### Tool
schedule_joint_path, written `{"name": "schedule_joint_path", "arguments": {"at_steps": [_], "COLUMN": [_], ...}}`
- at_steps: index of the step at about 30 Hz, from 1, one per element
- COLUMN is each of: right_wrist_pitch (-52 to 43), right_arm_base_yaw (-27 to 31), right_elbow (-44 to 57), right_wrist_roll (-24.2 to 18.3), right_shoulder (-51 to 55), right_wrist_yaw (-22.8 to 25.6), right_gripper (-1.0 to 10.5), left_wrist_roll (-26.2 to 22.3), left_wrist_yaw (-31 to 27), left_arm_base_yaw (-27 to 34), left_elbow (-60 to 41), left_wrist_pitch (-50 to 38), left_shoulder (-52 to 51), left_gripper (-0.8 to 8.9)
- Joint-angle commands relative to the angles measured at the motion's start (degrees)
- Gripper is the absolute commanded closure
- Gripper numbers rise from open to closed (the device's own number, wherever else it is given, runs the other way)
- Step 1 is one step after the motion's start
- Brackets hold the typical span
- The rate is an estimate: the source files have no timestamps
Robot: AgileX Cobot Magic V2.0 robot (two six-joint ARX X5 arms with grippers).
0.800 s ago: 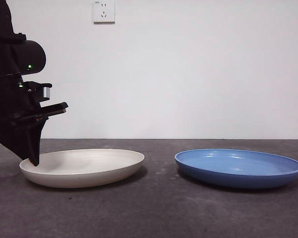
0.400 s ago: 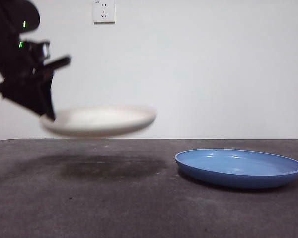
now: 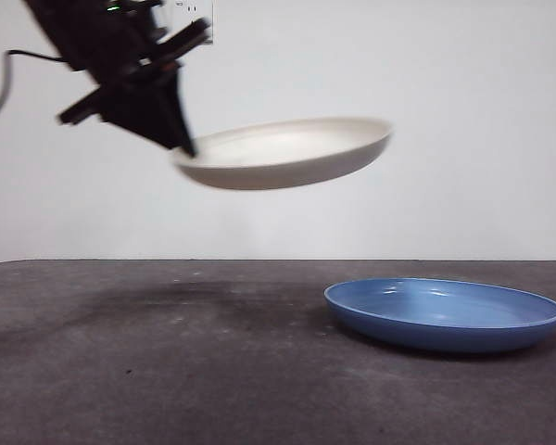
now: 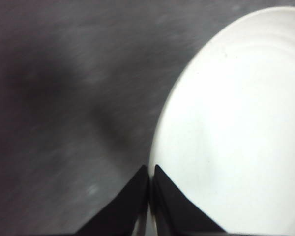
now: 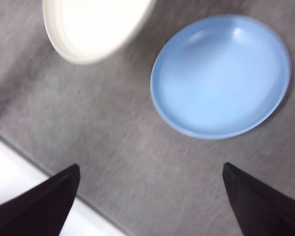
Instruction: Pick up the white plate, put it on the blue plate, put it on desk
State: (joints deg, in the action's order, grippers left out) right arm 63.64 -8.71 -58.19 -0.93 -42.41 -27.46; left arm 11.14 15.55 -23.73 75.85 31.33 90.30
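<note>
I have the white plate (image 3: 287, 151) up in the air, well clear of the surface (image 3: 167, 371), gripped by its rim in my left gripper (image 3: 183, 144). In the left wrist view the two fingers (image 4: 172, 206) are pinched together on the plate's edge, with the rest of the plate reaching away from them. The plate hangs tilted, the free far rim a little higher than the gripped side.

What matters for the next move: the blue plate (image 3: 445, 313) lies flat on the surface, below the white plate and off to the side away from my fingers. The free rim points toward it, but from the front the white plate barely overlaps its near edge. I judge I need to carry further in that direction until the two rims line up, then level out and lower.

My right gripper (image 5: 147, 196) waits high above the surface with its fingers wide apart, holding nothing; its camera looks down on both plates.
</note>
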Motion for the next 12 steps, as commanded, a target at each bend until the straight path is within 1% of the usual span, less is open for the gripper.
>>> {"name": "schedule_joint_path", "arguments": {"at_steps": [1,4,8,12], "right_wrist_pitch": [-0.48,-0.22,1.07,1.66], "right_arm_base_yaw": [-0.2,-0.2,-0.2,-0.2], "right_elbow": [-3.82,-7.54,-12.04,-14.25], "right_wrist_roll": [1.64,2.43,2.47,2.47], "right_shoulder": [-0.04,-0.02,0.24,0.66], "right_wrist_yaw": [1.16,1.25,3.56,3.93], "right_gripper": [4.8,4.8,4.8,4.8], "left_wrist_roll": [1.6,1.97,3.1,3.52], "left_wrist_yaw": [-1.01,-1.01,-1.01,-1.01], "left_arm_base_yaw": [-2.56,-4.85,-7.56,-9.88], "left_elbow": [2.43,4.83,8.98,14.1], "left_wrist_pitch": [-0.72,-0.48,-0.66,-0.04], "left_shoulder": [3.17,6.78,12.5,18.49], "left_gripper": [8.04,8.04,8.04,8.04]}}
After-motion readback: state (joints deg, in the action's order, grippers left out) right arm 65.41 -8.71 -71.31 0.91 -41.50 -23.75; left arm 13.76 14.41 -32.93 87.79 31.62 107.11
